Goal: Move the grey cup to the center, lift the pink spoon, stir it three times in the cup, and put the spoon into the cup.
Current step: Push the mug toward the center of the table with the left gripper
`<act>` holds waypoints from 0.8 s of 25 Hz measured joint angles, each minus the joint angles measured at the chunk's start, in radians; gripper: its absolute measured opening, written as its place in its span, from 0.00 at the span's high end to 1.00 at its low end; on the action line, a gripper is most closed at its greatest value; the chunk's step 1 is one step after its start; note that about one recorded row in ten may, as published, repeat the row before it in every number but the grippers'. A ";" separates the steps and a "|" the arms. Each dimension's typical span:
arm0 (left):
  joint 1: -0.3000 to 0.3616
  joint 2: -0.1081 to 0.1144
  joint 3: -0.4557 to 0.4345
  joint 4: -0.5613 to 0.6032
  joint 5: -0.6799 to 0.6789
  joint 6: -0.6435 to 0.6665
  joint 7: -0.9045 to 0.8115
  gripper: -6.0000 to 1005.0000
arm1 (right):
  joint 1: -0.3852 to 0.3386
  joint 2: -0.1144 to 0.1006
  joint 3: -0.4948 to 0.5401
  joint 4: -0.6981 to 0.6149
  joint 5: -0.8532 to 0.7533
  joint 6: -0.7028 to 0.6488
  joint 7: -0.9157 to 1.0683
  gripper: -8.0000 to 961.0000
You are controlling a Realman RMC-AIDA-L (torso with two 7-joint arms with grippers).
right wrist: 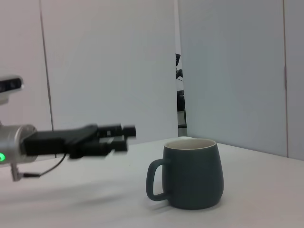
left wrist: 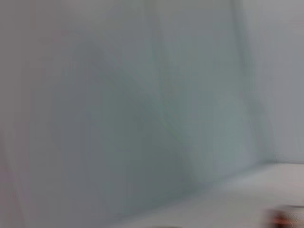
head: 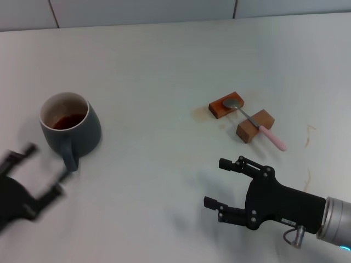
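Observation:
The grey cup point(head: 70, 127) stands upright at the left of the white table, handle toward me, brown liquid inside; it shows again as the grey cup point(right wrist: 192, 173) in the right wrist view. The pink spoon point(head: 256, 125) lies across two brown wooden blocks right of centre, silver bowl on the far block, pink handle pointing near-right. My left gripper point(head: 46, 169) is open at the near left, just short of the cup's handle, blurred; it also shows as the left gripper point(right wrist: 124, 138) in the right wrist view. My right gripper point(head: 219, 183) is open and empty, near and left of the spoon.
The two brown blocks point(head: 226, 106) point(head: 255, 125) sit on the table point(head: 164, 71), with faint brownish stains around them. A pale panelled wall runs behind the table's far edge. The left wrist view is only a pale blur.

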 joint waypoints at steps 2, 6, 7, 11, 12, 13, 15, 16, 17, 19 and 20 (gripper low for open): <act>0.010 -0.001 -0.111 -0.009 -0.019 -0.012 0.065 0.23 | -0.001 0.000 0.000 0.000 0.000 0.000 0.000 0.13; 0.008 -0.003 -0.316 -0.098 -0.033 -0.133 0.310 0.24 | -0.001 0.000 0.000 0.000 0.000 0.000 0.000 0.13; 0.008 -0.003 -0.316 -0.098 -0.033 -0.133 0.310 0.27 | -0.002 0.000 0.000 0.000 0.000 -0.001 0.000 0.13; -0.019 -0.006 -0.396 -0.251 -0.033 -0.348 0.593 0.39 | -0.002 0.000 0.000 0.000 0.000 -0.003 0.000 0.13; -0.019 -0.006 -0.396 -0.251 -0.033 -0.348 0.593 0.41 | -0.002 -0.001 0.000 0.000 0.000 -0.004 0.000 0.13; -0.041 -0.007 -0.398 -0.277 -0.032 -0.407 0.660 0.44 | -0.001 -0.001 0.000 0.000 0.000 -0.004 0.000 0.13; -0.067 -0.008 -0.394 -0.284 -0.026 -0.449 0.704 0.55 | -0.002 -0.001 0.000 0.000 0.000 -0.005 0.000 0.13; -0.078 -0.008 -0.388 -0.284 -0.022 -0.465 0.717 0.60 | -0.003 -0.001 0.000 0.000 0.000 -0.005 0.000 0.13; -0.091 -0.009 -0.382 -0.284 -0.018 -0.484 0.730 0.65 | -0.004 -0.001 0.000 0.000 0.000 -0.005 0.000 0.13; -0.103 -0.011 -0.373 -0.286 -0.012 -0.505 0.739 0.80 | -0.004 -0.001 0.000 0.000 0.000 -0.005 0.000 0.13; -0.109 -0.012 -0.368 -0.289 -0.011 -0.516 0.743 0.88 | -0.004 -0.002 0.000 0.000 0.000 -0.005 0.000 0.13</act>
